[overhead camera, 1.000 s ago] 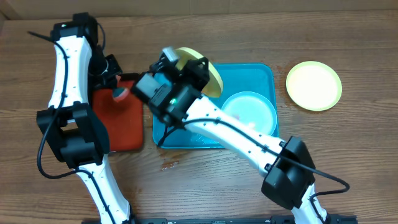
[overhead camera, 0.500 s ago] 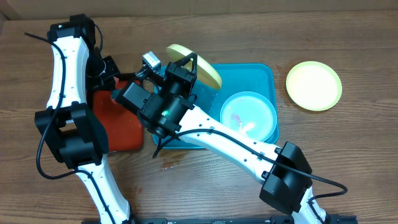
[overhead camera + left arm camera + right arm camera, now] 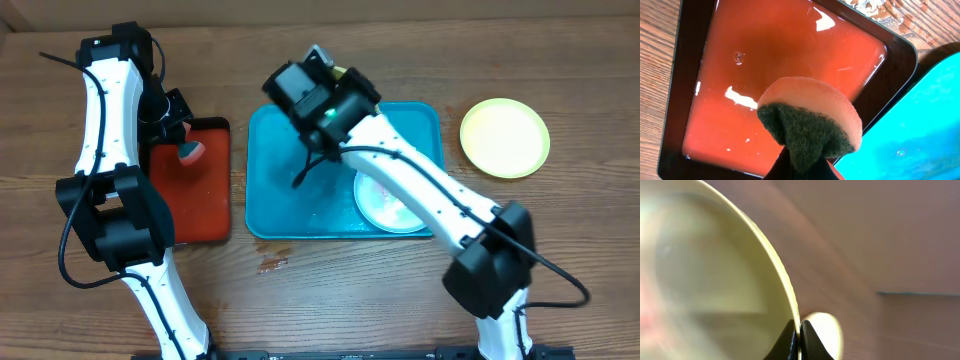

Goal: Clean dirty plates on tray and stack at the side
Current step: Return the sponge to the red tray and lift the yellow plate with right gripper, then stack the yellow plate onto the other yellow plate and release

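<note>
Overhead | right gripper (image 3: 799, 337), clamping round lime-green plastic plate (image 3: 715, 280) by rim, is swinging away from left gripper (image 3: 802, 170) clutching orange-green sponge (image 3: 810, 122) | scrubbing likely done, stacking next.

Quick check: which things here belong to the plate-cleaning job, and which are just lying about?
Job: turquoise tray; red tray; mint plate in it; held lime plate in right pincer; side lime plate on the table; sponge.
Lying about: wet stain.
</note>
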Robot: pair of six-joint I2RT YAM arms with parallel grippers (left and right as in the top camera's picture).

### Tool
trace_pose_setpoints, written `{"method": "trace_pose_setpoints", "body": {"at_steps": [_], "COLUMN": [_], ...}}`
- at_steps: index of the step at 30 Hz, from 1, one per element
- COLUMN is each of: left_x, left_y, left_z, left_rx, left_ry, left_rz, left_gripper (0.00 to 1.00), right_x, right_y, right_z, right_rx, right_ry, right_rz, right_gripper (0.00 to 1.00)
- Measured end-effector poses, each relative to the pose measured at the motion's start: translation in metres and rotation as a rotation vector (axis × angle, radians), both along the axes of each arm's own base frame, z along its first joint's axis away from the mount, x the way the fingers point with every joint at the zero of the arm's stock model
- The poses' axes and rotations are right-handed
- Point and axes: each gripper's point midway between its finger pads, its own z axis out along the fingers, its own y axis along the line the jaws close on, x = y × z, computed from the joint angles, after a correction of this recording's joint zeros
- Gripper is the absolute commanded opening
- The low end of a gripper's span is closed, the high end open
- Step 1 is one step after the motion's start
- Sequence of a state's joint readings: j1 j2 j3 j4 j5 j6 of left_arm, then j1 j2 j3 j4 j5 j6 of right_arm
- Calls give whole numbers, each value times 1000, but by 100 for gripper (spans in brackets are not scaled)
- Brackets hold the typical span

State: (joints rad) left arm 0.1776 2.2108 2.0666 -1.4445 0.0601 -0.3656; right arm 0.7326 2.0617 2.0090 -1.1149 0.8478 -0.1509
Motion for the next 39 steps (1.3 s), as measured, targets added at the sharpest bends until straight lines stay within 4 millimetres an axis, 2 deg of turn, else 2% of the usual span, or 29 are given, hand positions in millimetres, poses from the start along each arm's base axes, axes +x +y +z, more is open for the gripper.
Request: {"method": "trace_pose_setpoints", "body": {"at_steps": [4,7,11,13,17,19,21,22,23,27,32,34,35,37,39], "left_x": [0,0,0,0,0,0,0,0,0,0,0,0,0,1,1], "left_y": [0,0,0,0,0,0,0,0,0,0,0,0,0,0,0], "left_z": [0,0,0,0,0,0,0,0,0,0,0,0,0,0,0], "left_rx": [0,0,0,0,0,0,0,0,0,0,0,0,0,0,1], "left_ry": [0,0,0,0,0,0,0,0,-1,-1,-1,-2,-2,-2,-5], "left_rz": [0,0,0,0,0,0,0,0,0,0,0,0,0,0,0], "left_gripper": [4,4,4,4,4,4,4,4,4,4,4,4,4,4,4], "right_x": [-1,12,26,30,37,38,32,26,21,1,-21,-25,-26,-29,-31], "right_y": [5,-20,-76,-98,-158,-197,-238,-265,-282,-329,-374,-385,-388,-390,-388], "right_z": [-10,-32,-71,-82,-79,-76,-77,-80,-83,-103,-132,-142,-145,-153,-158], "right_rx": [279,411,604,724,999,1103,1177,1209,1224,1237,1233,1225,1223,1219,1220], "right_ry": [164,260,390,441,484,471,456,444,436,416,365,343,334,331,338], "right_rz": [74,24,-159,-222,-344,-416,-504,-571,-614,-754,-940,-982,-995,-1020,-1031], "right_gripper": [4,4,4,4,4,4,4,4,4,4,4,4,6,27,31]}}
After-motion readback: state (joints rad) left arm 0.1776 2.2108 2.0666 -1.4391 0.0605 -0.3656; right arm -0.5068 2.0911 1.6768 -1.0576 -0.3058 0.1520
